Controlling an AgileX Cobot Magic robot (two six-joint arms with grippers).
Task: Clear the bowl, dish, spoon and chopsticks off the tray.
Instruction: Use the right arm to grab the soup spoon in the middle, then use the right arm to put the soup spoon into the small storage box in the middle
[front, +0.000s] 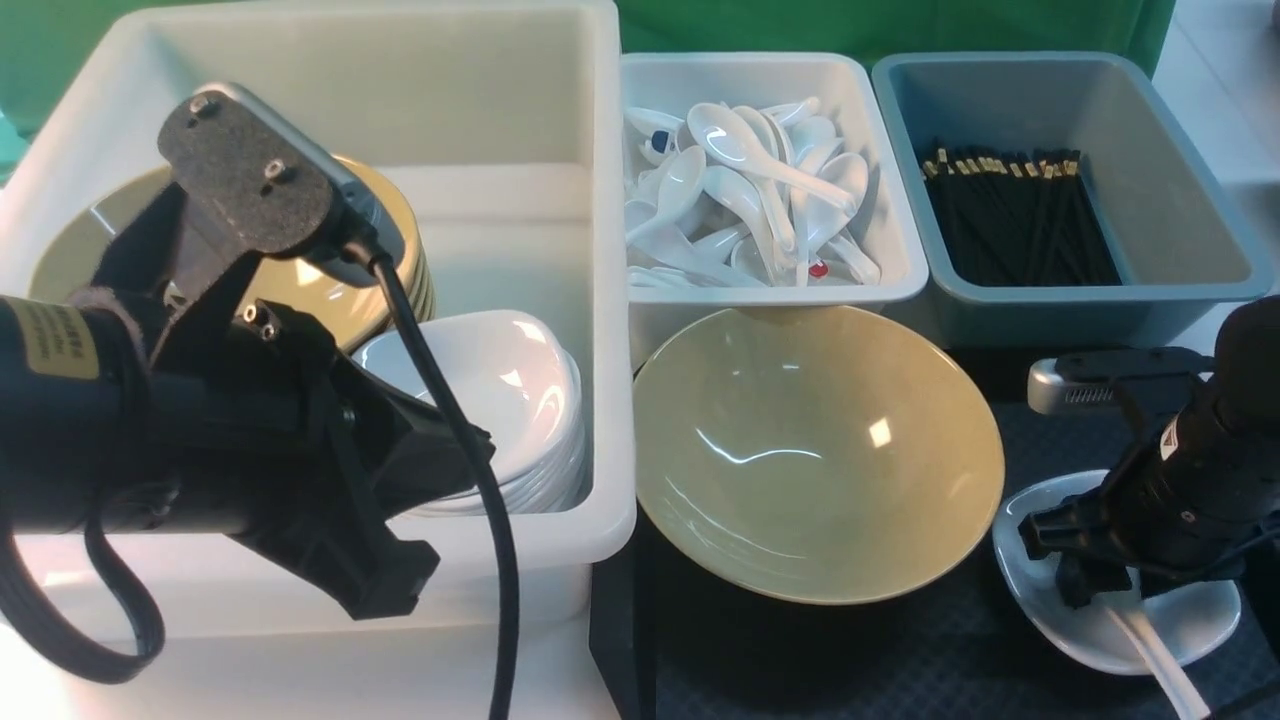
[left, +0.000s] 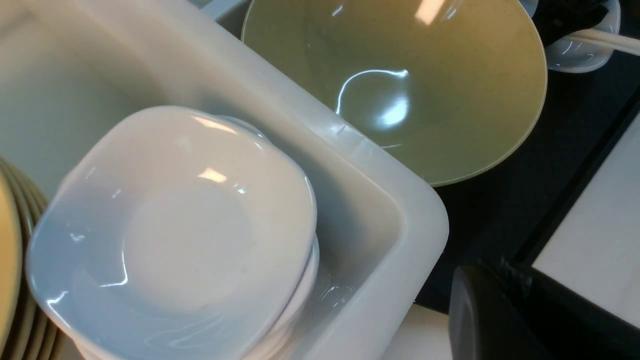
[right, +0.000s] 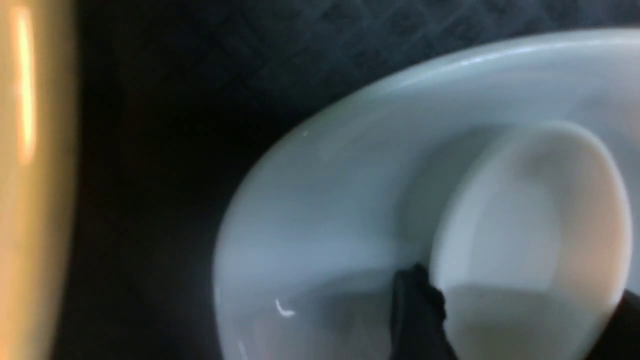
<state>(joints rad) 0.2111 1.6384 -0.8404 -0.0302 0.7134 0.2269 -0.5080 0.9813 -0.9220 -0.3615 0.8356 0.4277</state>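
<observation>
The tan bowl (front: 818, 455) sits upright on the black tray (front: 900, 660), hemmed in by tubs. Just right of the bowl on the same tray lies the small white dish (front: 1190, 615), and the white spoon (front: 1165, 665) rests inside it, its handle running out over the near rim. The right claw (right: 522, 320) is lowered into the dish with its jaws apart and a black fingertip (right: 417, 310) on either side of the spoon; whether they are pinching it cannot be told. To the left of the bowl, the tall wall of the large white tub (front: 612, 300) stands just beside its rim and separates it from the left claw (front: 465, 460), which hangs closed and empty above a stack of white dishes (front: 520, 390) inside that tub. A stack of tan bowls (front: 330, 300) sits farther left in the same tub, partly hidden by the left arm. Directly behind the bowl, close to its far rim, a smaller white tub (front: 900, 280) holds a heap of white spoons (front: 750, 190). Behind the bowl and to its right, a grey-blue tub (front: 1170, 230) holds black chopsticks (front: 1020, 220) lying side by side, gold bands away from the bowl.
</observation>
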